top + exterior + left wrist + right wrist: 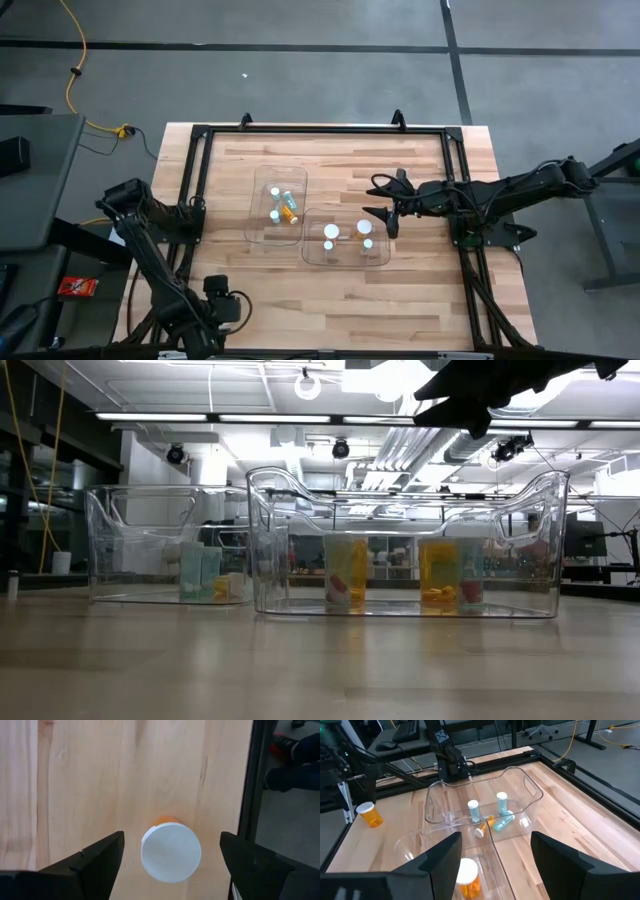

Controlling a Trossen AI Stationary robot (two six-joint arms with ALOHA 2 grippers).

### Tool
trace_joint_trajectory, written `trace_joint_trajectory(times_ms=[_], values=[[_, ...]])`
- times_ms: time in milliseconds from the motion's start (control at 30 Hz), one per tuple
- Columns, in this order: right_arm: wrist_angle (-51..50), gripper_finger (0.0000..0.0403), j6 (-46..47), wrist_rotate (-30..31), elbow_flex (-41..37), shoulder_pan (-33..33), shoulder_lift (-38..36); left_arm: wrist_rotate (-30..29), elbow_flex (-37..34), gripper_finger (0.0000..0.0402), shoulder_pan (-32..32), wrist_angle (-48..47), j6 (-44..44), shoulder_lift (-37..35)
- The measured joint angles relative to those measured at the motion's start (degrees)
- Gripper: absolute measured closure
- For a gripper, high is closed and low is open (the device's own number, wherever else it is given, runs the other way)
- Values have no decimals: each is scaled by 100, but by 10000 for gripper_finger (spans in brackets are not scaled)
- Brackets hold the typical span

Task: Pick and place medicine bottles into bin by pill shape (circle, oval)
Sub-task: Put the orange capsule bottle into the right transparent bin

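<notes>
Clear plastic bins: two. Far bin (262,190) holds four small white-capped bottles; near bin (347,259) two small, two large. Left gripper (170,855) jaws wide around one amber bottle (171,851); right gripper (388,204) jaws wide, empty.

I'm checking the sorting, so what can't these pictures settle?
- Pill shapes: bottles in the two clear plastic bins too small, high view.
- Amber white-capped bottle: cap hides its body, left wrist view.
- Left gripper: low view misses it.
</notes>
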Motion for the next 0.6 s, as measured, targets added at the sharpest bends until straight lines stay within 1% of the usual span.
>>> trace_joint_trajectory(times_ms=[133,333,600], values=[[-68,171,0,0,0,0,0,44,-2,83,0,-3,-84,123],[-98,171,-2,0,0,0,0,399,-2,84,-4,20,-149,297],[-144,171,0,2,0,0,0,421,-2,86,-9,25,-132,498]])
